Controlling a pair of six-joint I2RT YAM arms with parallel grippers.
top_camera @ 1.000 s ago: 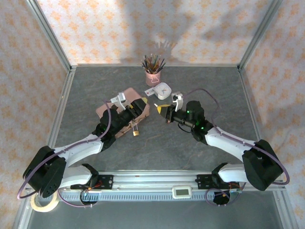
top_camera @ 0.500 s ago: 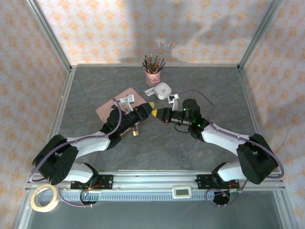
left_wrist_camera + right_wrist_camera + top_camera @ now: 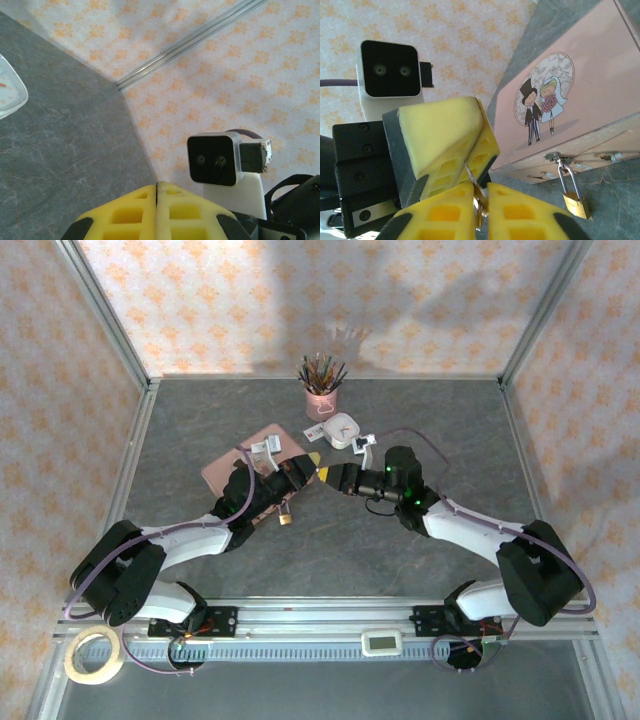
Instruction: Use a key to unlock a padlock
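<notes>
Tabletop [image 3: 330, 560] of grey stone is walled by orange-flowered paper [image 3: 300, 300]; small brass padlock [image 3: 286, 517] is seen at seven o'clock of left claw [image 3: 313, 460], clamped on thin silver key [image 3: 471, 179]; right claw [image 3: 326, 475] grip cannot be told.

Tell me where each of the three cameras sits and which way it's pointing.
Top external: above and behind the bases, looking down at the table; both arms show, left gripper and right gripper tip to tip.
Left wrist: on the left arm, facing the right arm's camera and a wall; own yellow fingers at bottom.
Right wrist: on the right arm, facing left gripper, pink tin and padlock; own fingers at bottom.
Shared: top and right wrist both show pink tin and padlock.
</notes>
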